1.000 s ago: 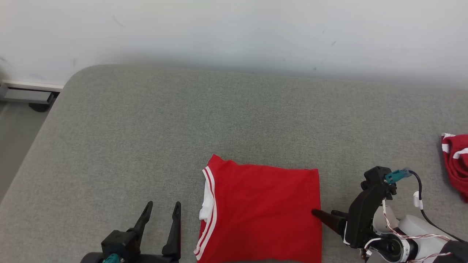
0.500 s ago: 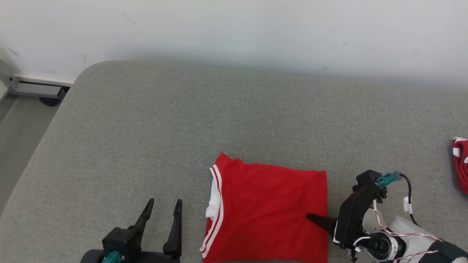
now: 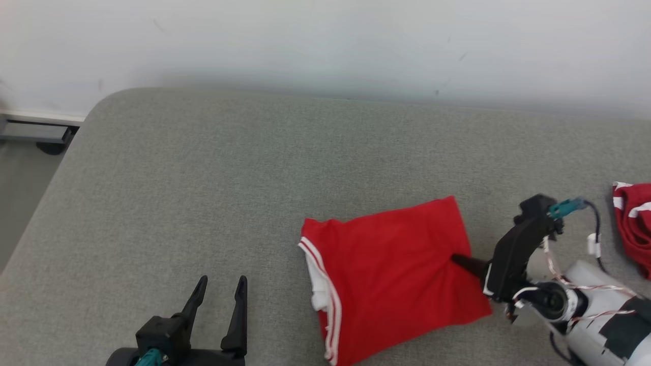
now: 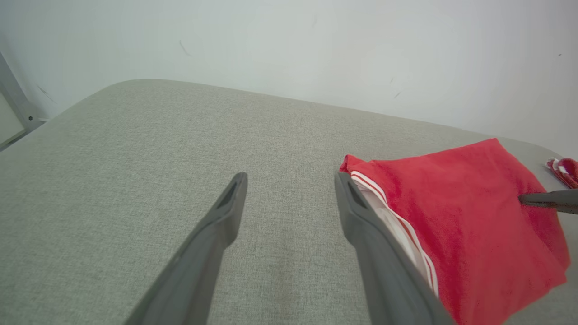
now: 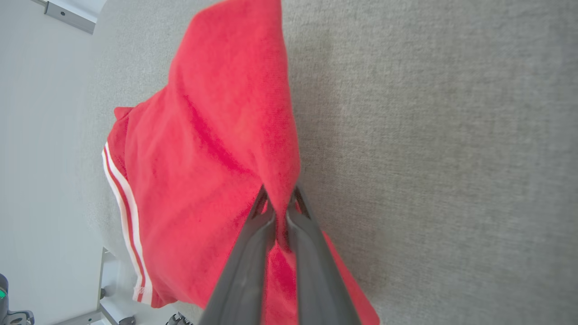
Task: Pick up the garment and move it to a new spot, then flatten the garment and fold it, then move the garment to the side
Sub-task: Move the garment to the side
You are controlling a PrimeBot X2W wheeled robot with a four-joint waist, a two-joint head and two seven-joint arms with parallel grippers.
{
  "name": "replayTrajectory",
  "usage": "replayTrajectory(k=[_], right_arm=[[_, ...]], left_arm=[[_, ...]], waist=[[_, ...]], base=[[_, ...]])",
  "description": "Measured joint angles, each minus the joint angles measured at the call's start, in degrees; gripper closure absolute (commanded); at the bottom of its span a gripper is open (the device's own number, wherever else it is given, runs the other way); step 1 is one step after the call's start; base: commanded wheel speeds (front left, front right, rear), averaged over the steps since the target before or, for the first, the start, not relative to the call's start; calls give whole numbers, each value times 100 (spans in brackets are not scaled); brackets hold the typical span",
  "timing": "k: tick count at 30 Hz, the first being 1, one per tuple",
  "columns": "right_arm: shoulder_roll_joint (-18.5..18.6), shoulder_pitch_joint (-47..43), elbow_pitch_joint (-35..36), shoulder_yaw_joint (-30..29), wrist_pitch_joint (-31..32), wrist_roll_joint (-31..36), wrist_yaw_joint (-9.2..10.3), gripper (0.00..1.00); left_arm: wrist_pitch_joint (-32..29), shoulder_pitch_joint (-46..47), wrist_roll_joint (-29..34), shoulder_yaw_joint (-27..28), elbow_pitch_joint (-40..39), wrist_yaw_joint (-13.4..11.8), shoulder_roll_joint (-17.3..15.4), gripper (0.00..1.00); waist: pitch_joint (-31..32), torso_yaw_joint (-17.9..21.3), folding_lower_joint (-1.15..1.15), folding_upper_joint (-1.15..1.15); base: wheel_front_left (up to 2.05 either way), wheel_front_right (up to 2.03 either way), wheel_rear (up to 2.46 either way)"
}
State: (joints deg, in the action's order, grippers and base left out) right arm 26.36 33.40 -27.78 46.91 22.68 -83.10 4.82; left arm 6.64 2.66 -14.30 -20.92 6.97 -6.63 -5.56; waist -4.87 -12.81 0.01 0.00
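— So, how does the garment [image 3: 396, 274] look?
— Folded red rectangle, white stripes along its left edge, lying askew at the near right of the grey surface [image 3: 203, 178]. The right hand [image 3: 460, 262] pinches its right edge, fingers closed on bunched fabric.
— Room around it?
— Bare surface to the left and beyond. The left hand [image 3: 222, 279], fingers parted, sits near its left; another red cloth [image 3: 633, 223] lies far right.
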Motion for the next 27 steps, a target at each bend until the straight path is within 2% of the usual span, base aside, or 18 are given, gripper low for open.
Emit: replayTrajectory(k=[11, 23, 27], right_arm=[[557, 666, -242, -187, 190, 155, -36, 100], [1201, 1173, -356, -379, 363, 258, -79, 100], [1300, 1308, -360, -391, 407, 350, -80, 100]], left_arm=[[2, -7, 0, 3, -37, -40, -4, 0], [3, 2, 22, 13, -308, -40, -18, 0], [3, 8, 48, 19, -390, -41, -19, 0]], waist=[[27, 268, -1, 0], [-250, 546, 0, 0], [-331, 633, -1, 1]], base=[[0, 0, 0], [0, 0, 0], [0, 0, 0]])
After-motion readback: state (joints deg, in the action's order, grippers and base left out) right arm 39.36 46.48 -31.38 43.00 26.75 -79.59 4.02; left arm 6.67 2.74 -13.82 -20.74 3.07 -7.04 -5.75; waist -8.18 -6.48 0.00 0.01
